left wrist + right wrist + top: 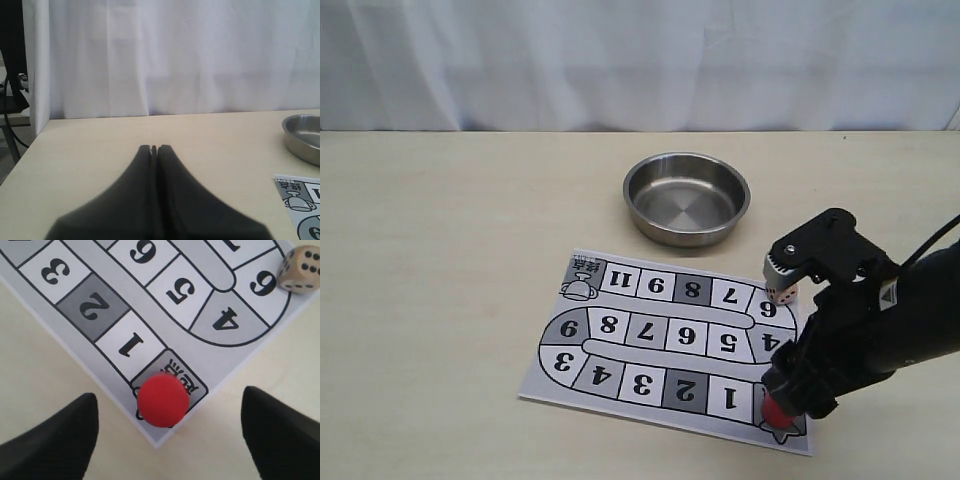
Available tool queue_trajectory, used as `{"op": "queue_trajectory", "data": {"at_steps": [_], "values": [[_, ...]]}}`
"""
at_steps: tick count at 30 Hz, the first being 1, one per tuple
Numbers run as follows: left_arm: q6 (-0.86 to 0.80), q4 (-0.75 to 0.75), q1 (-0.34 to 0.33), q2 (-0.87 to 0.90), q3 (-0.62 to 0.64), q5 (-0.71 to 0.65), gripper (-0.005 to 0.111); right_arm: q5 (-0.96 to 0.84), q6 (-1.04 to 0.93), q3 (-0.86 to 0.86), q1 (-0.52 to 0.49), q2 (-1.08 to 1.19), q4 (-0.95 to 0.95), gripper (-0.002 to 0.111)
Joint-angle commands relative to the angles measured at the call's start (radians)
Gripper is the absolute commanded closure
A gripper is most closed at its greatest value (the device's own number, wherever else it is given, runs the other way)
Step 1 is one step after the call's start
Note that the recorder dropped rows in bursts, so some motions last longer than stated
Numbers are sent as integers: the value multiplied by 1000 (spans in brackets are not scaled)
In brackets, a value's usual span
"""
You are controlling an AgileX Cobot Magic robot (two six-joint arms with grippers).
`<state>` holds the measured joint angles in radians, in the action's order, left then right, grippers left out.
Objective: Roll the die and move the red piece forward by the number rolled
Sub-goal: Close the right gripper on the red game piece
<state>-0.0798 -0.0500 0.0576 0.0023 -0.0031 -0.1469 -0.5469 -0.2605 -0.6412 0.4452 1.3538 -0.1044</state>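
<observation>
Pale tabletop [440, 300] with a numbered board sheet [650, 340]: right gripper [169, 399] poised over the red piece [162, 400].
Its jaws are spread wide either side of the piece on the corner square before 1, seemingly to grasp it. The die [300, 271] rests at the sheet's edge beside a 6 square, and the left gripper [154, 148] sits pressed closed, empty, well apart.
</observation>
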Motion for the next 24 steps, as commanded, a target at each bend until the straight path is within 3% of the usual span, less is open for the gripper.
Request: {"op": "queue_trajectory", "data": {"at_steps": [1, 24], "values": [[7, -5, 2, -2, 3, 4, 107, 74, 17, 19, 35, -1, 16, 39], [7, -5, 2, -2, 3, 4, 107, 104, 39, 19, 35, 187, 9, 44]]}}
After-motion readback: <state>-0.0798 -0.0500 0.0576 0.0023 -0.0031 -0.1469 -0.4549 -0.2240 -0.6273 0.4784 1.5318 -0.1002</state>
